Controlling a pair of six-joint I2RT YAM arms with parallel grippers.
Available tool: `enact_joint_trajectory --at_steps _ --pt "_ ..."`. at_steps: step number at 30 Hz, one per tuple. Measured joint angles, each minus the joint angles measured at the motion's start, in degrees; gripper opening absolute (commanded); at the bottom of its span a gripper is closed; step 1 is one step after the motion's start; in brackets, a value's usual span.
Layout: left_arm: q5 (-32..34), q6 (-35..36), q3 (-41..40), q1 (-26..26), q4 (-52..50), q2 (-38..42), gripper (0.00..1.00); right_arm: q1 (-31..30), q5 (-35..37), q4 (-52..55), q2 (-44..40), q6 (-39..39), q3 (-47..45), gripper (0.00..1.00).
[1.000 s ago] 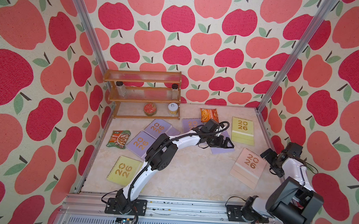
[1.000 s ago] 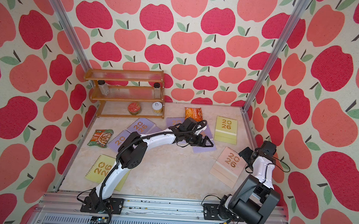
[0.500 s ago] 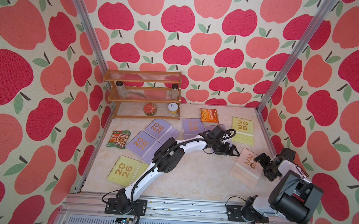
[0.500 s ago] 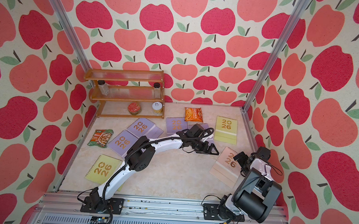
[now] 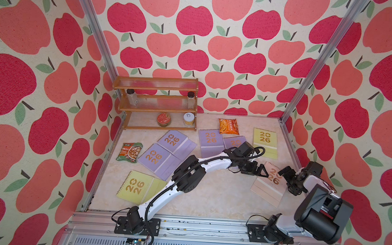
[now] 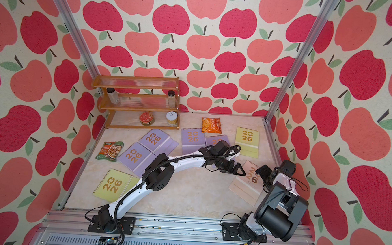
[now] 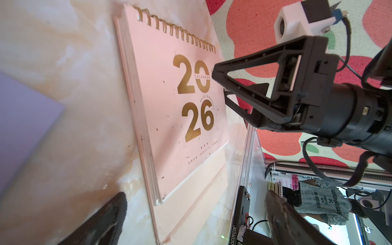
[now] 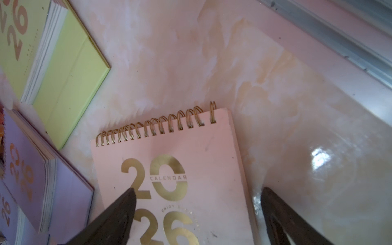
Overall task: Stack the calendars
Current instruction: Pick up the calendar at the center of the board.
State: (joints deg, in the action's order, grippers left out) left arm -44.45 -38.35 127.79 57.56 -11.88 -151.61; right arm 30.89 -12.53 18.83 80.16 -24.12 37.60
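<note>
Several calendars lie flat on the table. The peach calendar (image 5: 269,190) (image 6: 244,191) is at the right. My left gripper (image 5: 265,174) (image 7: 195,220) is open at its left edge, holding nothing. My right gripper (image 5: 285,182) (image 8: 197,212) is open over its right edge, with one finger (image 8: 114,218) above the cover (image 8: 191,148) and the other beside it. Lavender calendars (image 5: 173,140) (image 5: 155,158) (image 5: 209,140) lie mid-table, one more (image 5: 234,143) partly under the left arm. Yellow-green calendars (image 5: 265,141) (image 5: 137,187) lie at the back right and front left.
A wooden shelf rack (image 5: 156,102) with jars and a tin stands at the back left. An orange snack packet (image 5: 228,126) lies at the back, a green packet (image 5: 129,151) by the left wall. Apple-patterned walls and aluminium posts close in the table.
My left arm swung right, from the lavender calendar to the peach one. My right gripper came down and in over the peach calendar's right edge.
</note>
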Motion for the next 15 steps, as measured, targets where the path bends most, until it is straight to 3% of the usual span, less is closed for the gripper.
enact_joint_trajectory --at_steps 15 --pt "-5.6 -7.3 3.0 0.5 6.5 -3.8 1.00 -0.3 0.5 0.3 0.1 1.1 0.1 0.88"
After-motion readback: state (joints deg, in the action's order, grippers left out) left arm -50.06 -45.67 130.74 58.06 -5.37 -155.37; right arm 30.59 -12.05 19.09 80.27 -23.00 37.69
